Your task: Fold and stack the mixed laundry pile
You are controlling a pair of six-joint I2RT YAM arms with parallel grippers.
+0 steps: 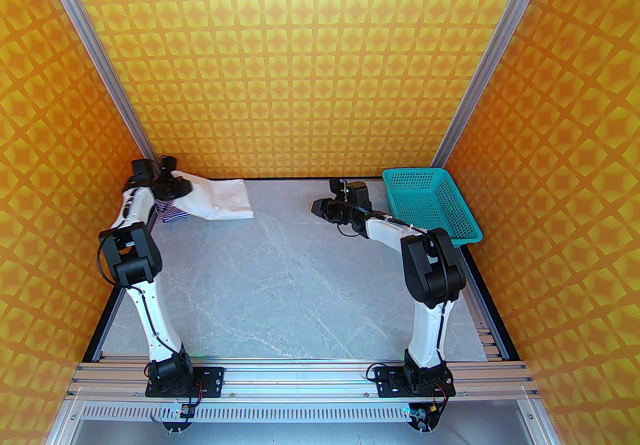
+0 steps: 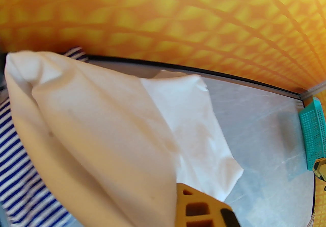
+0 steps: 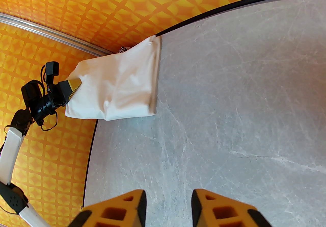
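Observation:
The white cloth [image 1: 220, 200] lies at the far left of the table, with one corner lifted toward the back left post. My left gripper [image 1: 172, 183] is shut on that corner. In the right wrist view the left gripper [image 3: 73, 87] pinches the cloth [image 3: 119, 85] at its left end. The left wrist view has the cloth [image 2: 102, 131] draped over one yellow finger [image 2: 201, 205]. The striped garment [image 1: 167, 214] lies under the cloth's left edge, and its blue and white stripes [image 2: 15, 157] peek out beside it. My right gripper [image 1: 320, 208] hovers open above bare table, its jaws [image 3: 168, 205] apart with nothing between them.
A teal perforated basket [image 1: 430, 208] stands at the back right corner, just behind the right arm, and its rim [image 2: 314, 134] is visible from the left wrist. Patterned orange walls close in the table on three sides. The grey marble tabletop [image 1: 300, 293] stretches between the arms.

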